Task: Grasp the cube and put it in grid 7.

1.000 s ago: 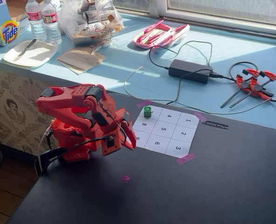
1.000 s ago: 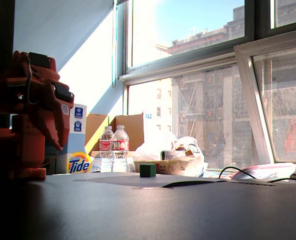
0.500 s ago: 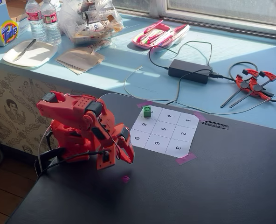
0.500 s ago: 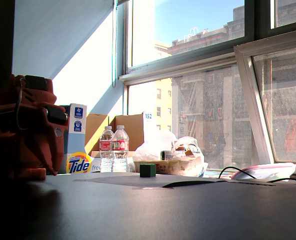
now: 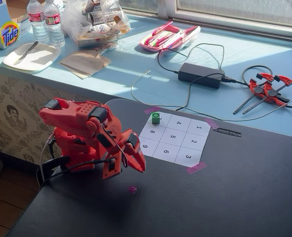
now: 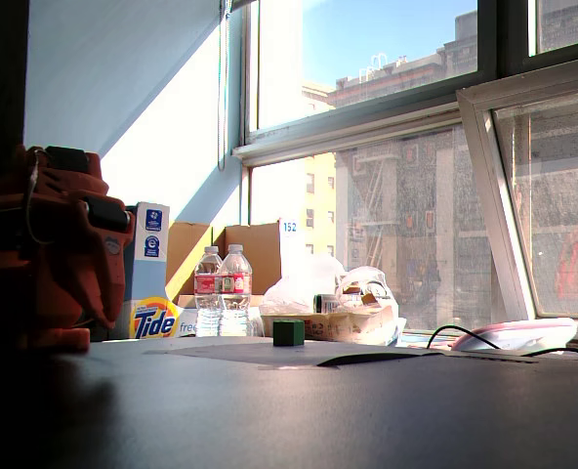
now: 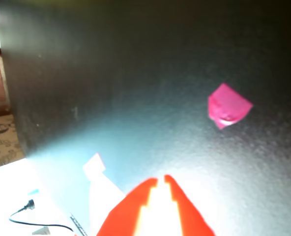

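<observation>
The small green cube (image 5: 156, 118) stands on the white numbered paper sheet (image 5: 175, 139), on the far corner square, grid 7 (image 5: 164, 120), and partly covers its number. It also shows in a fixed view low over the table (image 6: 288, 332). My red gripper (image 5: 138, 166) hangs folded at the arm's base, well apart from the cube, pointing down at the black table. In the wrist view the gripper (image 7: 160, 180) has its tips almost together with nothing between them. The cube is out of the wrist view.
A pink tape spot (image 5: 132, 189) lies on the table just beyond the gripper and shows in the wrist view (image 7: 228, 104). Pink tape tabs (image 5: 196, 168) hold the sheet. Behind the table a ledge carries a power brick (image 5: 201, 75), cables, red clamps (image 5: 267, 88), bottles (image 5: 46, 20).
</observation>
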You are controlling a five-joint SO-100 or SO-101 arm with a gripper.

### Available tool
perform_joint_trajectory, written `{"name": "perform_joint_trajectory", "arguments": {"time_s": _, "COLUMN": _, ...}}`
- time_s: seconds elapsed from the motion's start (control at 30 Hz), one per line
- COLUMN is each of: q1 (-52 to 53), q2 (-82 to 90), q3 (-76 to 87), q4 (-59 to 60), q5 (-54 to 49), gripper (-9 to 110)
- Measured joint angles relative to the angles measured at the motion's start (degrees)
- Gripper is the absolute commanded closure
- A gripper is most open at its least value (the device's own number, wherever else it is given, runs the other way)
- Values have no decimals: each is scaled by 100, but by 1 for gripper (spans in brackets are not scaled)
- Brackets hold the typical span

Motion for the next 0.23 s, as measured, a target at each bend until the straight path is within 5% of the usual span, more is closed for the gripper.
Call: {"name": "perform_joint_trajectory", "arguments": {"time_s": 0.23, "q1": -9, "q2": 0, "q3": 0, "q4": 0, "q5": 18, "gripper": 101}}
